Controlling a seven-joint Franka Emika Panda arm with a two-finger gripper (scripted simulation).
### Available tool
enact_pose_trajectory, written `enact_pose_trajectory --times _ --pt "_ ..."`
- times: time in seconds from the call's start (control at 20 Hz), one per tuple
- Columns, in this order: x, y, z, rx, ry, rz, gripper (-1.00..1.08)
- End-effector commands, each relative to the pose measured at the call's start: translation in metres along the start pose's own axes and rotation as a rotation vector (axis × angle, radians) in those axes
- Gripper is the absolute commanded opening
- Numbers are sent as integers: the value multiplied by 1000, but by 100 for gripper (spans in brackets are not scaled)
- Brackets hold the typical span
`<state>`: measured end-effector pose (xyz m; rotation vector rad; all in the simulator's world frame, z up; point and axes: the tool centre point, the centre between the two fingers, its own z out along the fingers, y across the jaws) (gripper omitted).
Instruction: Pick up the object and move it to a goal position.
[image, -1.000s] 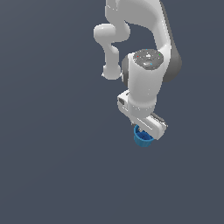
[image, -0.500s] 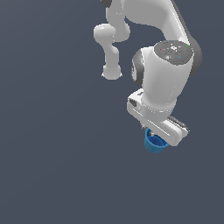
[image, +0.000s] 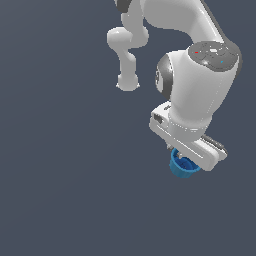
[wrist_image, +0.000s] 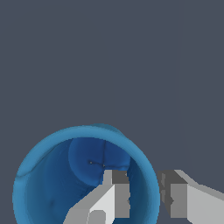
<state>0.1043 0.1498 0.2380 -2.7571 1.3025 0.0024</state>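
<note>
**Blue cup carried off in the gripper, arm swinging toward the camera**

Exterior view: A white robot arm reaches down from twelve o'clock against a plain dark grey ground. Its gripper (image: 192, 159) sits at about four o'clock from the frame's centre, and the blue cup (image: 181, 167) pokes out just beneath it, partly hidden by the white hand. Compared with a second ago, the wrist looms much larger and has shifted toward the exterior view's right and lower in the frame, and the cup has travelled with it, staying tucked under the hand. That suggests the pick-up is done and the carry toward the goal is under way. No goal marker is visible, so how far remains cannot be judged.

Wrist view: The camera looks straight down into the cup's (wrist_image: 52, 183) hollow top, a bright blue ring at about seven o'clock. One finger (wrist_image: 114, 194) reaches inside the cup; the other finger (wrist_image: 177, 197) sits just outside the rim at five o'clock. The jaws are pinched on the cup's wall between them.
</note>
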Motion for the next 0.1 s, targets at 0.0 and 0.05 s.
enact_pose_trajectory --times 0.0,0.05 --pt "0 -2 -3 3 1 0 -100" --pt "1 -2 -3 3 1 0 -100"
